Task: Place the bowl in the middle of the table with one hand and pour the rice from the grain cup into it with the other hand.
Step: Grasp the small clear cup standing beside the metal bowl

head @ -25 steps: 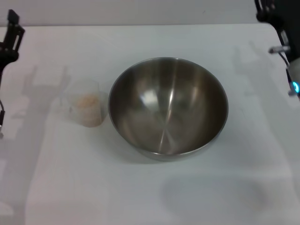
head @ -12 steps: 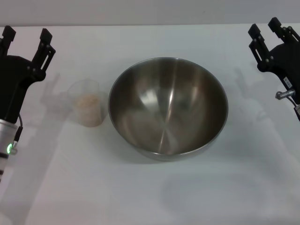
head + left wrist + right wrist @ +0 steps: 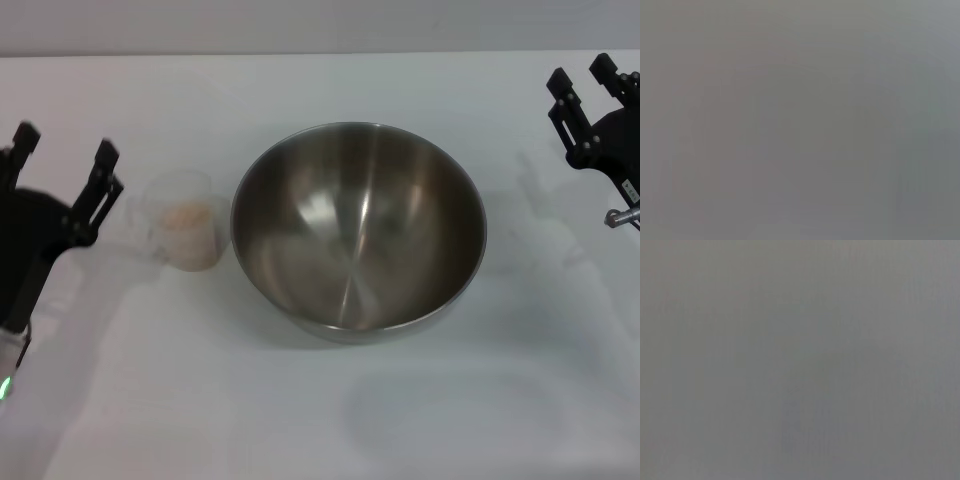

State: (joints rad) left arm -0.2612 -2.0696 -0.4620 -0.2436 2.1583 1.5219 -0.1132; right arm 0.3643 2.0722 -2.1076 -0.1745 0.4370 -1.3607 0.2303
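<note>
Found the bowl (image 3: pixel 359 229) standing upright near the middle of the table (image 3: pixel 320 420), empty and shiny inside. Noted the grain cup (image 3: pixel 185 221) just beside its left wall, upright, with the rice (image 3: pixel 190 222) as a pale heap inside. Saw the left gripper (image 3: pixel 61 164) near the cup's left side, apart from it, jaws spread wide and holding nothing. Saw the right gripper (image 3: pixel 590 88) at the far right edge, well apart from the bowl, jaws partly open and empty. Got nothing readable from either wrist view. Judged the step in hand to be the reach for the cup: best approached level from the left, fingers straddling the wall without nudging it into the bowl, closed gently on thin plastic, and kept upright until over the bowl.
</note>
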